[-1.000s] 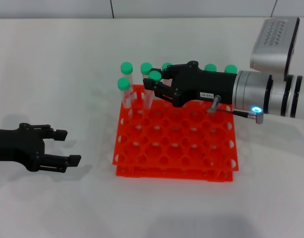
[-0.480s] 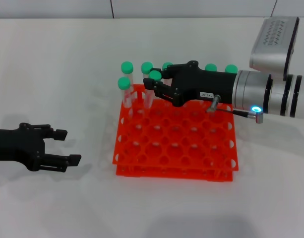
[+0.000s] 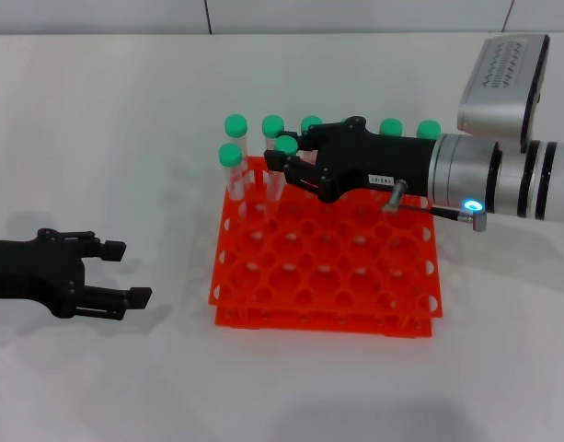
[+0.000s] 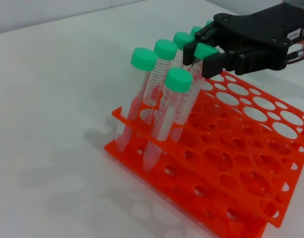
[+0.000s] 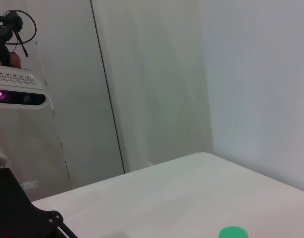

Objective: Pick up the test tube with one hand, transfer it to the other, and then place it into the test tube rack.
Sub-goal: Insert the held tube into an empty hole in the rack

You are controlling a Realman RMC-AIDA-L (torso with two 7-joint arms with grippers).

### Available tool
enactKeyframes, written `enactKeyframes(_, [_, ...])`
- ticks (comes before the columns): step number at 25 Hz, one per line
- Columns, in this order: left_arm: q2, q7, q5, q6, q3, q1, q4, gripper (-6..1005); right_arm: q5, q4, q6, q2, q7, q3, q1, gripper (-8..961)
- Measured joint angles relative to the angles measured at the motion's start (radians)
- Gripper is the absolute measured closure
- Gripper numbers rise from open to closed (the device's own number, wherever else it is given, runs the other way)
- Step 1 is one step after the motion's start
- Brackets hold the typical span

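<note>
My right gripper, the one with the white label, reaches in over the back left of the orange-red test tube rack. It is shut on the test tube just below its green cap. The tube leans, and its lower end sits in a hole of the rack's second row. The left wrist view shows the same cap between the black fingers. Left of the rack, my left gripper lies low over the table, open and holding nothing.
Several other green-capped tubes stand along the rack's back row, with one at the left end of the second row. A green cap shows at the edge of the right wrist view. White table surrounds the rack.
The held tube's cap has sunk slightly lower toward the rack and the right wrist has turned a little. The left arm has not moved.
</note>
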Motion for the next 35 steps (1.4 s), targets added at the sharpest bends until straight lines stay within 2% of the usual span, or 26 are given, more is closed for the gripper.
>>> enactKeyframes(35, [0.002,0.017,-0.001,-0.003,-0.005,-0.006,-0.012,135,-0.001,-0.002,-0.001,0.0,-0.002,-0.009,0.02,685])
